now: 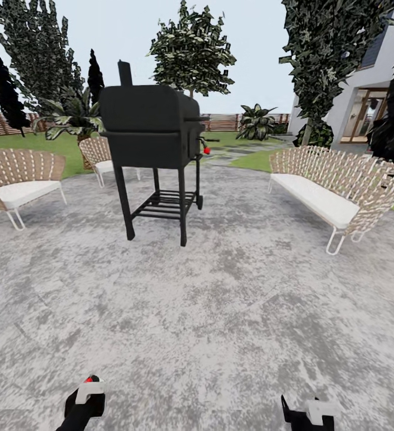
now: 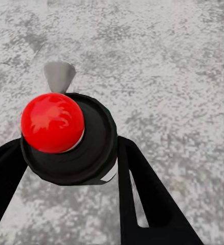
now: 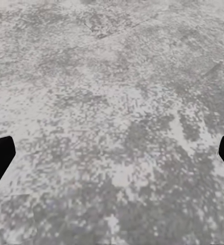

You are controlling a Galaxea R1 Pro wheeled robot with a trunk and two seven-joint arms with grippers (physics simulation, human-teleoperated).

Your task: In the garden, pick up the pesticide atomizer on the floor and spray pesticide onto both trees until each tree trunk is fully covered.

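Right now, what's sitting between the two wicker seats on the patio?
In the head view, a black barbecue grill stands between the left chair and the right bench.

A black barbecue smoker (image 1: 152,134) on four legs is standing on the grey stone patio (image 1: 209,311). A woven wicker sofa (image 1: 335,185) with a white cushion is sitting to its right, a matching wicker chair (image 1: 17,179) to its left, and another wicker chair (image 1: 104,157) is sitting behind it. A white house (image 1: 370,90) is showing at the far right.

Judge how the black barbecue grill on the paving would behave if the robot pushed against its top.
The grill looks top-heavy, a bulky body on thin legs, so it would probably tip. Small wheels on one side suggest it might pivot or roll instead. It appears rigid.
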